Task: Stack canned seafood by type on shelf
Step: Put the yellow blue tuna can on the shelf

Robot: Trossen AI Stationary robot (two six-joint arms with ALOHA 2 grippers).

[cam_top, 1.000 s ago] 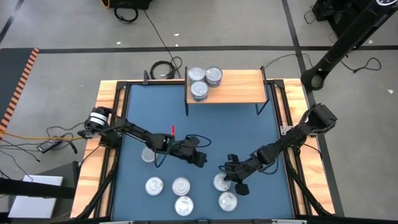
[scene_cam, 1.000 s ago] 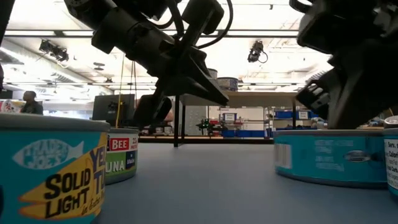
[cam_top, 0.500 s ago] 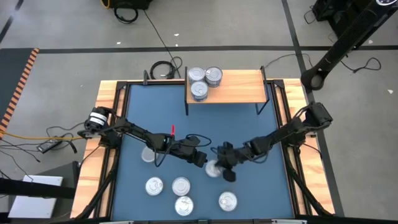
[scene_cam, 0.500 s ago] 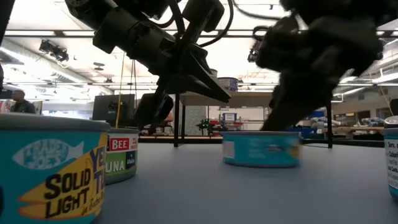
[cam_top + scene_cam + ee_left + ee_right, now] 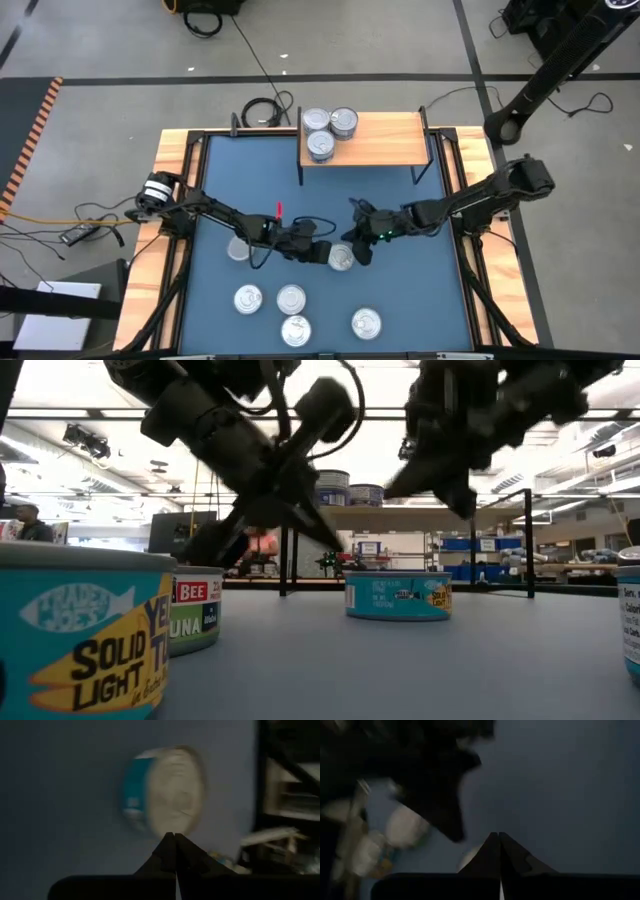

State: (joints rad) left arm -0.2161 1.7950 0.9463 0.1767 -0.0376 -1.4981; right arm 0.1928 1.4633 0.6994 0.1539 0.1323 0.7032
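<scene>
Your left gripper (image 5: pixel 328 255) and right gripper (image 5: pixel 362 250) both had their fingers pressed together and held nothing. Between them, mid-table, sat a small flat round tin with a silver lid and teal side (image 5: pixel 341 258). It looked hard, smooth and slippery, so you should grab its sides.

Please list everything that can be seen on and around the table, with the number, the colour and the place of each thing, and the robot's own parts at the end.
tins on the shelf: three, silver lids, left end of the board.
tin between the grippers: one, silver lid, teal side, mid-table.
tin under the left arm: one, silver, left part of the table.
front tins: four, silver lids, near edge.
shelf: one, light wood, black legs, far edge.
table: one, blue, wooden borders.
cable coil: one, black, on the floor beyond the table.
left gripper: shut, beside the middle tin.
right gripper: shut, on that tin's other side.
</scene>
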